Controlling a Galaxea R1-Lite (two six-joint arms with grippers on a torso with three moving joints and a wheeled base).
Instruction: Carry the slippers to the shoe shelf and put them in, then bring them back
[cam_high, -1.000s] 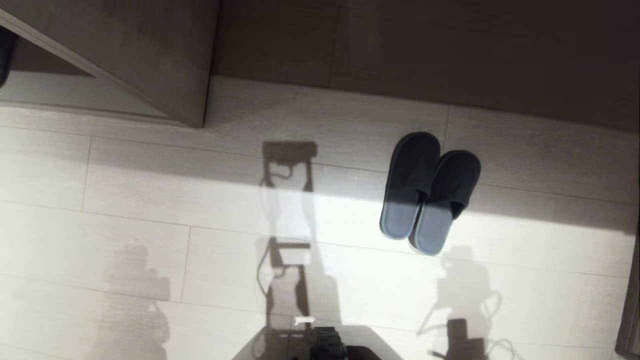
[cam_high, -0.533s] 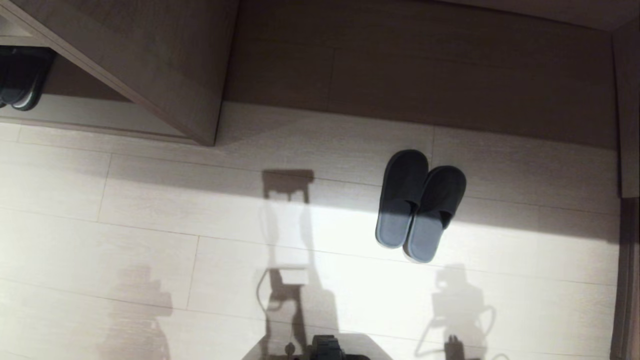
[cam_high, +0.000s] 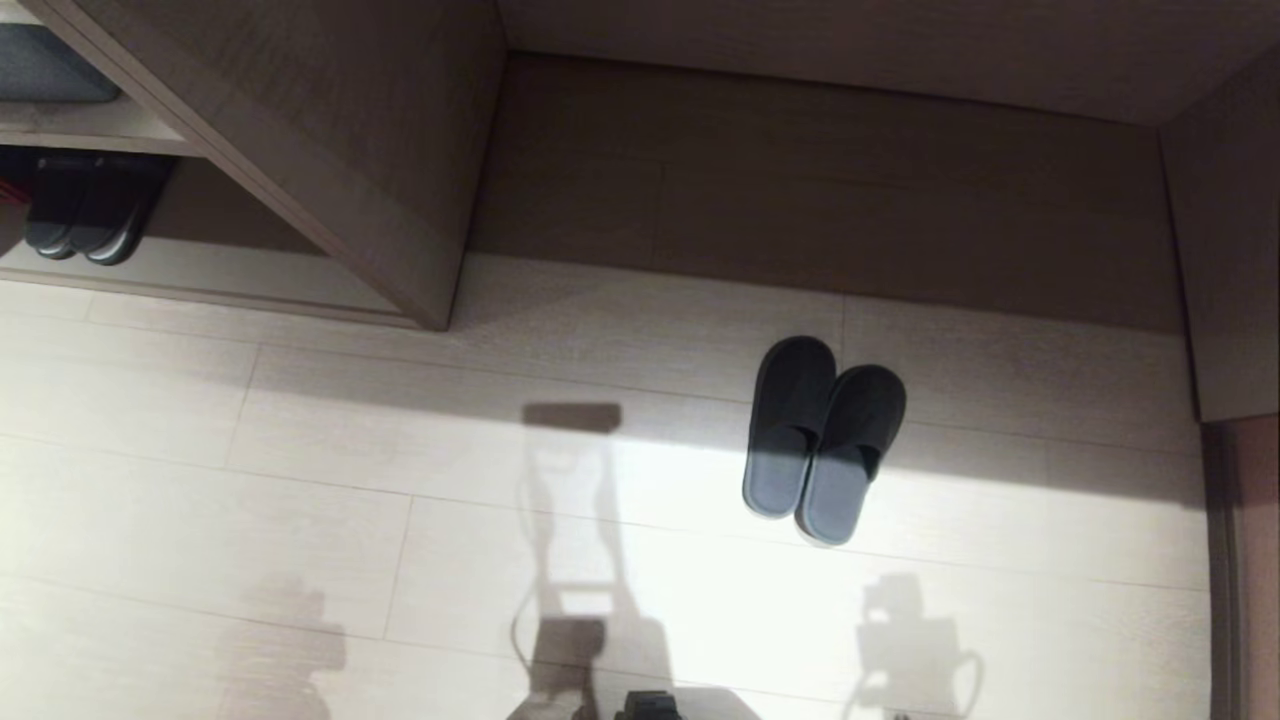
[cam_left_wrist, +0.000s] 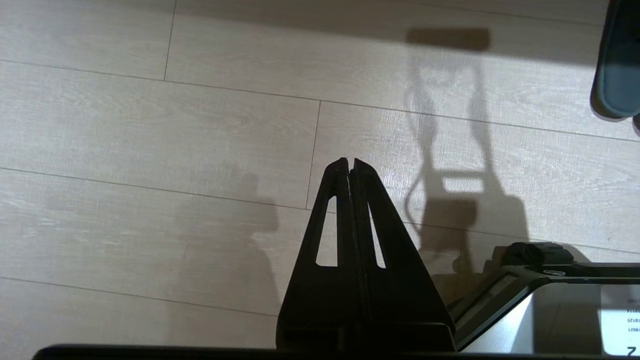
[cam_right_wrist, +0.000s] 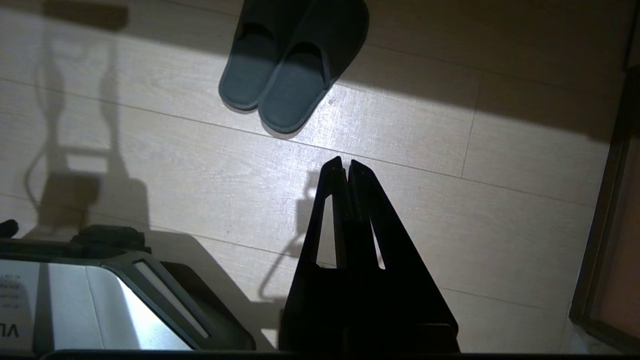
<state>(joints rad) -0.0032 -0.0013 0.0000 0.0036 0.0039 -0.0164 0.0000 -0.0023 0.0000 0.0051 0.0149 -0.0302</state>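
Observation:
The slippers (cam_high: 822, 440), a dark blue-grey pair, lie side by side on the pale floor right of centre, toes toward the far wall; they also show in the right wrist view (cam_right_wrist: 292, 60), and one heel edge in the left wrist view (cam_left_wrist: 617, 75). The shoe shelf (cam_high: 330, 150), of pale beige wood-grain board, stands at the upper left with its cubby opening at the far left. My right gripper (cam_right_wrist: 346, 167) hangs shut and empty over bare floor, short of the slippers' heels. My left gripper (cam_left_wrist: 349, 163) is shut and empty, well left of them. Neither arm shows in the head view.
A dark pair of slippers (cam_high: 85, 215) sits inside the shelf's low cubby at the far left. A wall panel (cam_high: 1225, 260) and a dark door frame (cam_high: 1240, 560) bound the right side. My base (cam_right_wrist: 100, 295) juts in near the grippers.
The head camera has tilted up: the whole scene slid down the picture, showing more of the shelf, the pair inside it and the right wall. The slippers themselves have not moved.

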